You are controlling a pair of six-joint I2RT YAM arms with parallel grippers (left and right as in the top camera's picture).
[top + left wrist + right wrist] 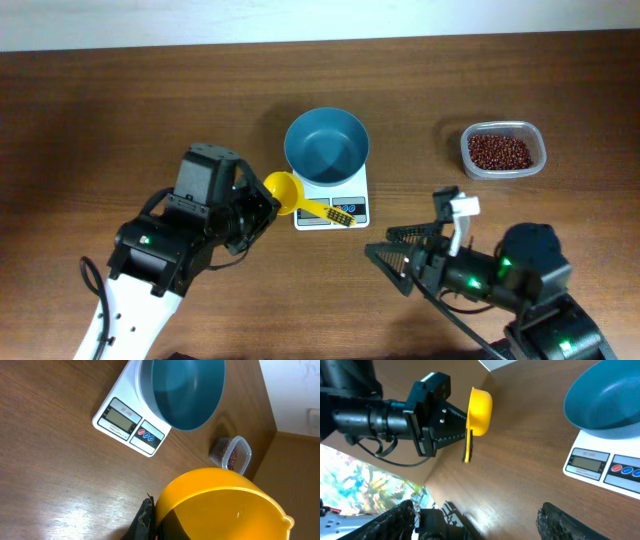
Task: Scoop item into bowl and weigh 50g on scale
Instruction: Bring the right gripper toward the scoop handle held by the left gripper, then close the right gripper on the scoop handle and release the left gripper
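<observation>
The teal bowl (326, 143) (185, 390) (605, 397) stands empty on the white scale (331, 205) (125, 422) (600, 467). My left gripper (268, 200) (155, 525) (456, 427) is shut on a yellow scoop (283, 190) (220, 505) (480, 405), just left of the scale. The scoop's cup looks empty and its handle reaches over the scale's front edge. The red-brown beans (499, 151) (227, 454) lie in a clear tub at the right. Below and right of the scale, my right gripper (395, 255) (480, 525) is open with only bare table between its fingers.
The clear plastic tub (535, 150) (242, 452) sits at the far right of the brown wooden table (120, 100). The table's back edge meets a pale wall. Both arms stand near the front edge.
</observation>
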